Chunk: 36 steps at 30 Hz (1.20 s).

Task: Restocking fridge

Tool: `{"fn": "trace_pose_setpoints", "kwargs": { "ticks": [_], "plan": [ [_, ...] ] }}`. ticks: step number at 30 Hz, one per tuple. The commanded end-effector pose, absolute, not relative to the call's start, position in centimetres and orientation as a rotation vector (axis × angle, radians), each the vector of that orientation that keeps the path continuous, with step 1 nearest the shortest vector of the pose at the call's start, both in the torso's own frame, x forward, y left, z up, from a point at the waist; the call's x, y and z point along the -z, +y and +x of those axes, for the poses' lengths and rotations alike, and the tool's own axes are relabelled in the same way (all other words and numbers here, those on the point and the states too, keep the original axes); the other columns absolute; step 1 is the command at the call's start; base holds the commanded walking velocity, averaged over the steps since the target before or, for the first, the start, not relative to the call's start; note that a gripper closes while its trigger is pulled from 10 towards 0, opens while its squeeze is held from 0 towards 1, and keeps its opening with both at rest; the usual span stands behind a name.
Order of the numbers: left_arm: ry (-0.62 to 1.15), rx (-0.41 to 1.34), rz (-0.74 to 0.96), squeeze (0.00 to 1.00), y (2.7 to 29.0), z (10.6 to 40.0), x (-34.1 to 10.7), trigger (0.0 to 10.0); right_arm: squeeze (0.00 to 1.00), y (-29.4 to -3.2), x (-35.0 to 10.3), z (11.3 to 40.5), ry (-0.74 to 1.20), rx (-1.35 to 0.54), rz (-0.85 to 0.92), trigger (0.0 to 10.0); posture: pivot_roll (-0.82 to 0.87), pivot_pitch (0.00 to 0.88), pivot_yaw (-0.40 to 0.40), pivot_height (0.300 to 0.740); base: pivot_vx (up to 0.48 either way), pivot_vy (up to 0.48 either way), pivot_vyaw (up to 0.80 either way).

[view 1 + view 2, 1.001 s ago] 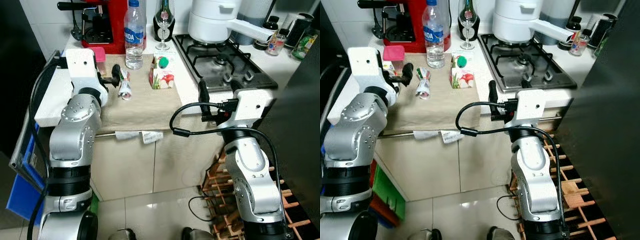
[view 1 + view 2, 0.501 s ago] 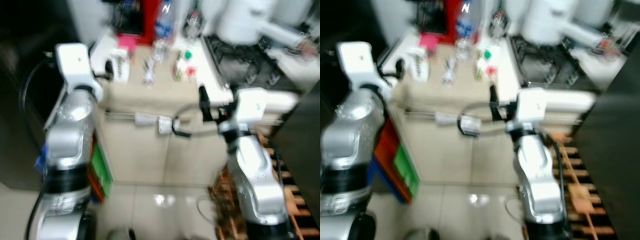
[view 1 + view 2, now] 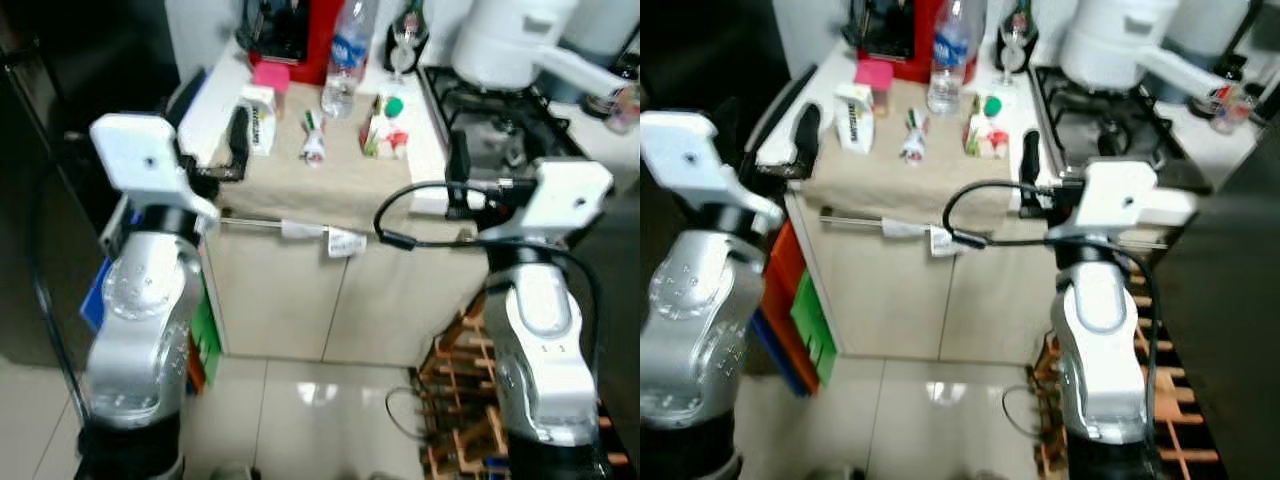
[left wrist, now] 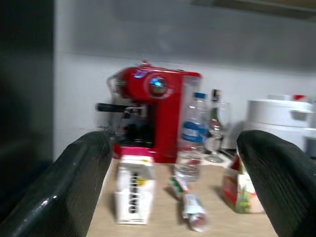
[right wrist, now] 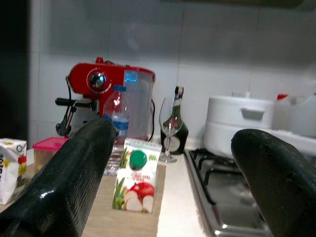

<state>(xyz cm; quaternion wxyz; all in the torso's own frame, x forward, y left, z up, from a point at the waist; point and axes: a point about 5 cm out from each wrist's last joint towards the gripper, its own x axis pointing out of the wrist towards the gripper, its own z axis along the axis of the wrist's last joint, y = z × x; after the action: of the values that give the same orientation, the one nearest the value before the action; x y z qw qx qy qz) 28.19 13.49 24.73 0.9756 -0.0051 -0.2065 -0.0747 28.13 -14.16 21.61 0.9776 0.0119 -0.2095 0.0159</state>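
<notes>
On a beige cloth (image 3: 300, 170) on the counter stand a juice carton with a green cap (image 3: 385, 128), a small white carton (image 3: 261, 118) and a clear water bottle (image 3: 343, 62). A rolled packet (image 3: 312, 140) lies between the two cartons. A pink-lidded box (image 3: 271, 77) sits behind the white carton. My left gripper (image 3: 238, 140) hovers at the counter's left front corner, open and holding nothing, level with the white carton (image 4: 132, 196). My right gripper (image 3: 458, 160) is open at the counter's front edge by the stove and faces the juice carton (image 5: 134, 181).
A red coffee machine (image 4: 153, 113), a wine glass (image 5: 170, 131) and a dark bottle (image 5: 177, 123) stand at the back. A gas stove (image 3: 500, 140) with a white pot (image 3: 510, 40) is on the right. A wooden rack (image 3: 455, 400) sits low right, coloured crates (image 3: 800, 310) low left.
The whole picture has shifted and widened: the camera has pulled back from the counter. Both grippers now sit a little higher than before. The items on the cloth have not moved.
</notes>
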Motion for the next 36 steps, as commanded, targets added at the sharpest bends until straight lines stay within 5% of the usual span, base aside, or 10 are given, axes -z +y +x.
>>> {"fn": "trace_pose_setpoints", "kwargs": {
  "ticks": [1, 22, 36],
  "plan": [
    [-0.43, 0.153, 0.016, 0.0, 13.3, 28.7, -25.0, 10.0, 0.04, -14.4, -21.4, 28.6, -0.417, -0.024, 0.024, 10.0, -0.02, 0.0, -0.055, 0.74, 0.345, 0.0, 0.0],
    [-0.424, 0.034, -0.023, 0.0, 14.8, 29.2, -24.5, 10.0, 0.04, -13.7, -20.6, 30.0, -0.411, -0.068, 0.013, 10.0, -0.01, 0.0, -0.056, 0.74, 0.448, 0.0, 0.0],
    [-0.573, 0.043, 0.016, 0.0, 15.4, 29.1, -28.2, 10.0, 0.04, -13.5, -22.7, 28.9, -0.509, -0.06, 0.008, 10.0, -0.03, 0.0, -0.045, 0.74, 0.422, 0.0, 0.0]
  ]
}}
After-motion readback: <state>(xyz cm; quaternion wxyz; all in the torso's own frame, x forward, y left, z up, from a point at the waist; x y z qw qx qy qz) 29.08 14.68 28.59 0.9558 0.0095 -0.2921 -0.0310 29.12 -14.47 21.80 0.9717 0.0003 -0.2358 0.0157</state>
